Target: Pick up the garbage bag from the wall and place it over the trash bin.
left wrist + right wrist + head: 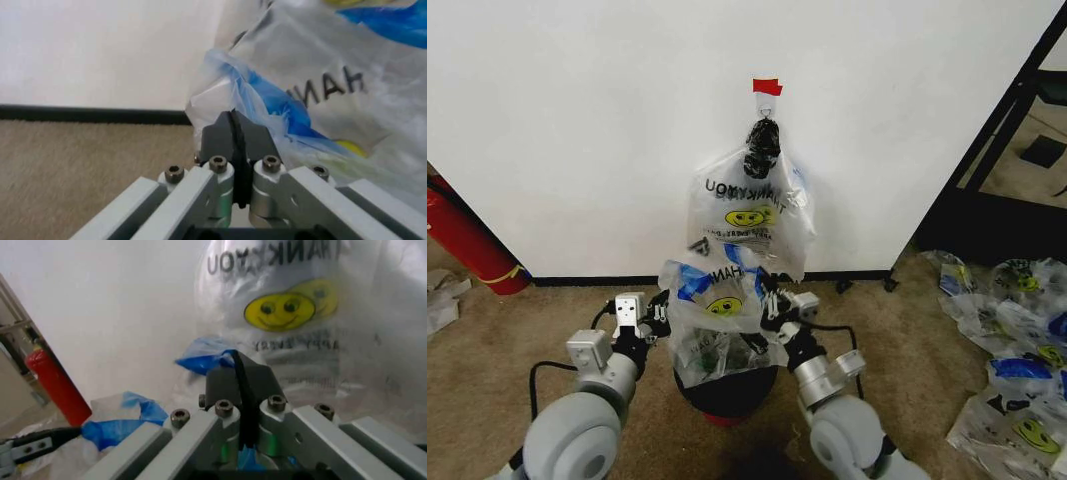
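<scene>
The garbage bag [720, 305], thin and clear with a yellow smiley and blue patches, is stretched between my two grippers just above the trash bin [727, 392]. The bin shows a black rim and a red base under the bag's lower part. My left gripper [659, 318] is shut on the bag's left edge; in the left wrist view that gripper [235, 119] pinches a blue fold of the bag [267, 100]. My right gripper [772, 306] is shut on the bag's right edge, and the right wrist view shows the gripper [237, 360] closed on a blue bag handle [200, 357]. Behind stands the white wall [587, 120].
A thick bundle of like bags [752, 205] with a black knot hangs from a hook under red tape [767, 87]. A long red cylinder [467, 240] leans at the left. At the right stand a black frame [997, 130] and a heap of smiley bags [1017, 350] on the carpet.
</scene>
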Available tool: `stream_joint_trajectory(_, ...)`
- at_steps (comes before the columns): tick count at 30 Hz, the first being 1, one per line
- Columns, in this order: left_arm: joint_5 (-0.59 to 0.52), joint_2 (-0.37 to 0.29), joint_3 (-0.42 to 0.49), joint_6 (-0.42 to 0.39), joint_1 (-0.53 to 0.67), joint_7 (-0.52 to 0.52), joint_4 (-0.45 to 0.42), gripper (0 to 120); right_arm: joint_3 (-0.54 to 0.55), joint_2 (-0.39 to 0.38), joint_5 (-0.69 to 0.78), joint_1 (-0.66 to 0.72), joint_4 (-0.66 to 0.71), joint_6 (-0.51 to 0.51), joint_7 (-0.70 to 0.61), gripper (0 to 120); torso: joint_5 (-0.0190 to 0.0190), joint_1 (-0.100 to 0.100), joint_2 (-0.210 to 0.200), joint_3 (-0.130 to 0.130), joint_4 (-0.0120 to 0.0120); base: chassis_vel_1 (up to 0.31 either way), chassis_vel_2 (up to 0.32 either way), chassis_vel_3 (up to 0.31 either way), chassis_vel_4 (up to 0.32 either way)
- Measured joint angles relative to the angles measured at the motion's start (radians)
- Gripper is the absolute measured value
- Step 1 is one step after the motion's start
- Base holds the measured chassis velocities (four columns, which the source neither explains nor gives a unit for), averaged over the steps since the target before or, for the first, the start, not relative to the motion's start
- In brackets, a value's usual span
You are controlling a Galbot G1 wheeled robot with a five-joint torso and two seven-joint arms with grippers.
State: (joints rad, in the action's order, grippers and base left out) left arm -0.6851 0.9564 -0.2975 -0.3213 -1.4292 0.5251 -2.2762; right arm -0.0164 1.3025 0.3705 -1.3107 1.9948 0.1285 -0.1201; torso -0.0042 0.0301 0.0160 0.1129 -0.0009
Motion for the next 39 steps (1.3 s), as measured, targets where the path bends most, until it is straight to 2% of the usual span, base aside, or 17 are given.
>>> stream_joint_trajectory(5,0.003,0.003,-0.023,-0.011,-0.034,0.009,-0.018,0,0.025,0.041,-0.001,-0.012,0.014,-0.014,-0.014,0,0.0,0.0,0.0,0.0,-0.0001,0.0,0.0,0.0,0.0)
stream_joint_trajectory(10,0.0,-0.022,-0.076,-0.026,-0.095,0.02,-0.102,0,0.091,0.114,0.028,-0.042,0.077,-0.058,-0.046,0,0.0002,0.0,0.0,0.0,-0.0001,0.0,0.0,0.0,0.0)
stream_joint_trajectory(15,-0.022,-0.039,-0.104,-0.043,-0.125,0.021,-0.161,0,0.101,0.137,0.047,-0.075,0.098,-0.078,-0.07,0,0.0004,0.0,0.0,0.0,-0.0002,0.0,0.0,0.0,0.0)
stream_joint_trajectory(22,0.029,0.023,-0.035,-0.041,-0.173,0.021,-0.124,0,0.015,0.063,-0.004,-0.152,0.06,-0.083,-0.111,0,0.0003,0.0,0.0,0.0,-0.0001,0.0,0.0,0.0,0.0)
stream_joint_trajectory(26,0.031,0.028,-0.026,-0.041,-0.176,0.022,-0.124,0,-0.02,0.032,-0.001,-0.187,0.089,-0.09,-0.121,0,0.0003,0.0,0.0,0.0,-0.0001,0.0,0.0,0.0,0.0)
stream_joint_trajectory(34,0.026,-0.002,0.007,-0.063,-0.165,0.02,-0.133,0,-0.094,-0.055,0.037,-0.219,0.15,-0.119,-0.11,0,0.0005,0.0,0.0,0.0,-0.0001,0.0,0.0,0.0,0.0)
stream_joint_trajectory(39,-0.016,-0.057,0.012,-0.108,-0.172,0.02,-0.128,0,-0.117,-0.136,0.124,-0.238,0.176,-0.163,-0.049,0,0.0002,0.0,0.0,0.0,-0.0001,0.0,0.0,0.0,0.0)
